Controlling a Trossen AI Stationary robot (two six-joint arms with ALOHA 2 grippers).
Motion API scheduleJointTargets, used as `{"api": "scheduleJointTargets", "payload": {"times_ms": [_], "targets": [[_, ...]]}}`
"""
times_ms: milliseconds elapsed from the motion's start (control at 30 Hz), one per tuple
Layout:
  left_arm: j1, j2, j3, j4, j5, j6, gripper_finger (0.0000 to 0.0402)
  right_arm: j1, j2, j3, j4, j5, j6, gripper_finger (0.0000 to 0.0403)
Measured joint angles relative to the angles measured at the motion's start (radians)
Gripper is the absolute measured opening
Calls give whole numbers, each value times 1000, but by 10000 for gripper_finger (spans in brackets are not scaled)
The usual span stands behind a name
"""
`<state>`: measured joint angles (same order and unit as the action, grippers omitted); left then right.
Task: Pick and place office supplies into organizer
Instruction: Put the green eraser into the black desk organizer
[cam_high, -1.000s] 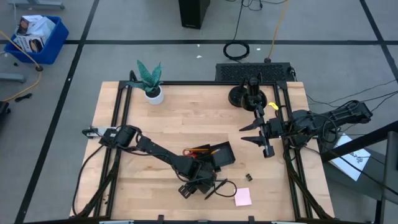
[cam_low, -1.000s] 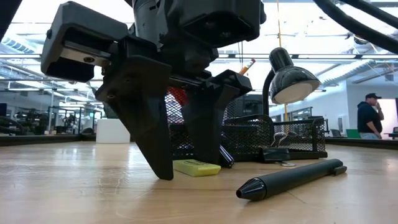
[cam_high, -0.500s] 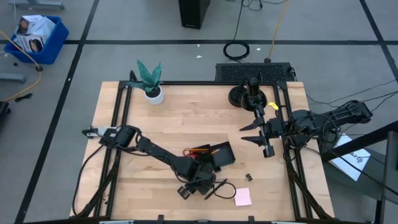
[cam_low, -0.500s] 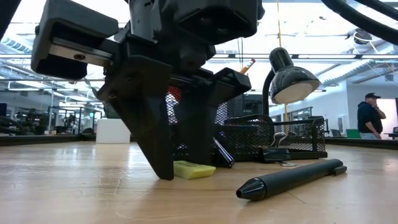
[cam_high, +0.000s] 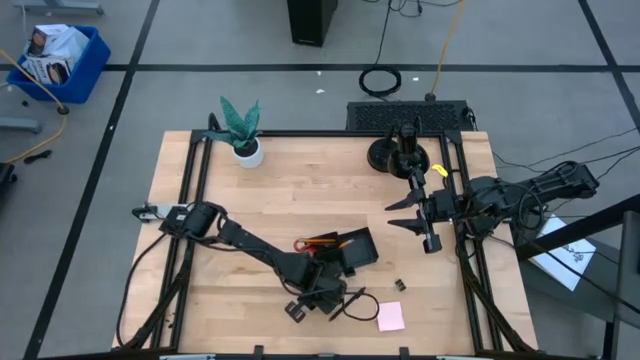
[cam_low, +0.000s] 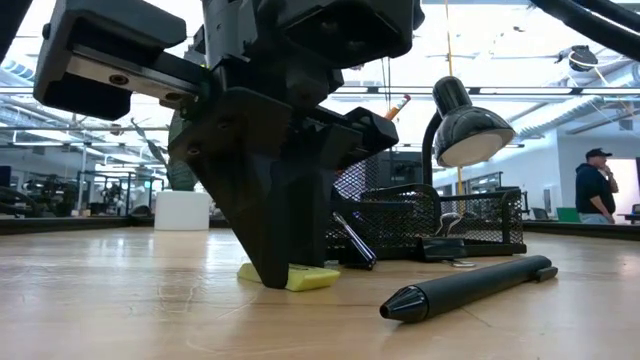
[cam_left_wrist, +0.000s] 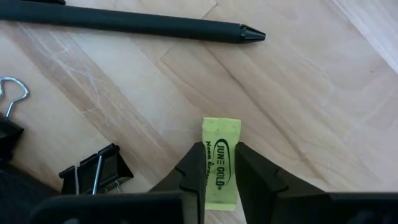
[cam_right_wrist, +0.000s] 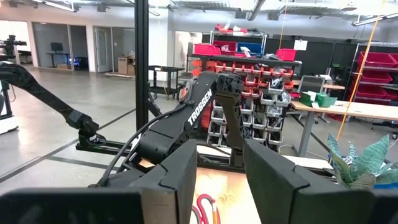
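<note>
From above, the left gripper (cam_high: 318, 297) is down on the table (cam_high: 290, 190) at its near edge, just in front of the organizer (cam_high: 345, 250). Red scissors (cam_high: 301, 245) and an orange pencil (cam_high: 330, 243) already lie in the organizer. A pink sticky pad (cam_high: 390, 316) and a small black clip (cam_high: 398, 285) lie loose on the near right of the table. The right gripper (cam_high: 412, 214) hangs above the right side, well apart from all this.

At table height, the left gripper's fingers (cam_low: 275, 240) stand on the wood, pinching a yellow-green eraser (cam_low: 305, 277). A black pen (cam_low: 470, 286) lies to the right of it, with the mesh organizer (cam_low: 440, 220) behind.

The left wrist camera shows the eraser (cam_left_wrist: 221, 162) squeezed between the two fingertips (cam_left_wrist: 194, 168), with a binder clip (cam_left_wrist: 96, 171) and the pen (cam_left_wrist: 124, 23) nearby.

The right wrist camera shows the right gripper's fingers (cam_right_wrist: 180, 168) spread apart and empty.

So the work looks partly done: the eraser must be lifted in, then the pen, clips and pad.
</note>
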<state>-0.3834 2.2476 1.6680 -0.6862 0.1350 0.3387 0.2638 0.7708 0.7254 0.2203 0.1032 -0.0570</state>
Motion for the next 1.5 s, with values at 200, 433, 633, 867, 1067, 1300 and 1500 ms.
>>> {"api": "scheduleJointTargets", "payload": {"times_ms": [200, 433, 633, 867, 1067, 1300, 1500], "targets": [[-9, -1, 0, 1, -20, -45, 64, 0, 0, 0, 0, 0, 0, 123], [-38, -1, 36, -30, -103, -85, 63, 0, 0, 0, 0, 0, 0, 123], [-50, 4, 89, -20, -197, -123, 62, 0, 0, 0, 15, 0, 0, 123], [-59, 2, 123, -74, -176, -191, 62, 0, 0, 0, 23, 0, 9, 123], [-81, 1, 172, -158, -174, -263, 62, 0, 0, 0, 23, 0, 8, 123], [-110, -1, 247, -223, -191, -346, 62, 0, 0, 0, 39, -2, 1, 123], [-142, -3, 315, -320, -249, -439, 62, 0, 0, 0, 91, -2, -19, 123]]}}
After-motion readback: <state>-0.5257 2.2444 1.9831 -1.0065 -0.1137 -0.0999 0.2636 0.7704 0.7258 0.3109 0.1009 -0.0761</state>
